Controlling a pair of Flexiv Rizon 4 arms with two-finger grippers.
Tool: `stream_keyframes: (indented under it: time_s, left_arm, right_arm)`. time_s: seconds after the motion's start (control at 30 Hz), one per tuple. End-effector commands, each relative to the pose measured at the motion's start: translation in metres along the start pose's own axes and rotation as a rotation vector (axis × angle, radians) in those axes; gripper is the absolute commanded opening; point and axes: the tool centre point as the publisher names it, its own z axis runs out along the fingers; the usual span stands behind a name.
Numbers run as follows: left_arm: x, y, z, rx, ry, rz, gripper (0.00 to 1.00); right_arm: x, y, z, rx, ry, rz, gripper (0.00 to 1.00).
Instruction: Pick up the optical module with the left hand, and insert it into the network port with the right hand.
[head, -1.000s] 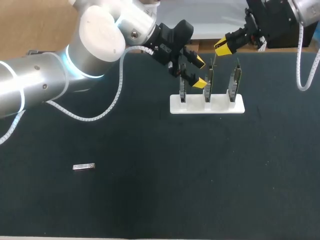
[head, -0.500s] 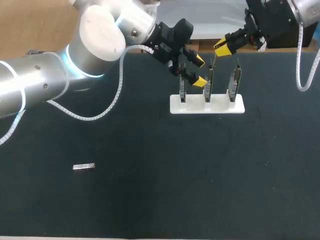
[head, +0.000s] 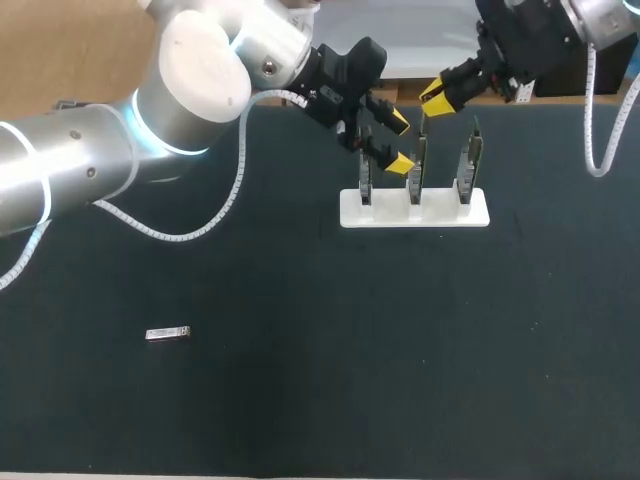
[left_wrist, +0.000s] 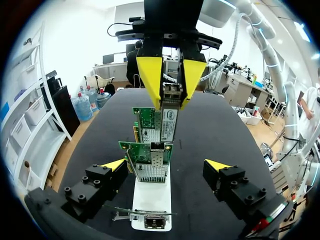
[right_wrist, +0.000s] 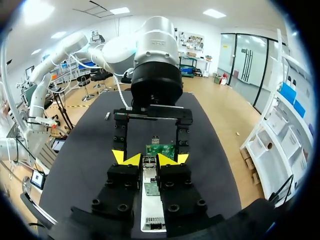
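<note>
The right gripper (right_wrist: 148, 159) is closed on an optical module (left_wrist: 169, 120). One yellow-tipped finger presses each side of the module's upper end. The module hangs upright above the row of three network cards (head: 417, 165). The cards stand in a white stand (head: 350, 212) at the far side of the table (head: 400, 350), right of centre.

The left gripper (head: 399, 142) is spread wide and holds nothing. The middle card stands between its fingers and touches neither.

A second module (head: 167, 333) lies flat at the near left, well apart from both grippers.
</note>
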Motion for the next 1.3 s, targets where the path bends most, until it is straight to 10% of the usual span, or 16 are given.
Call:
stream_keyframes:
  time_s: [0.03, 1.3]
  left_arm:
    - [-0.0003, 0.0016, 0.0001, 0.002, 0.002, 0.0, 1.0]
    - [-0.0003, 0.0016, 0.0001, 0.002, 0.002, 0.0, 1.0]
  right_arm:
    - [0.0011, 0.0012, 0.0016, 0.006, 0.005, 0.002, 0.0]
    - [0.0044, 0.0019, 0.0041, 0.036, 0.003, 0.032, 0.0]
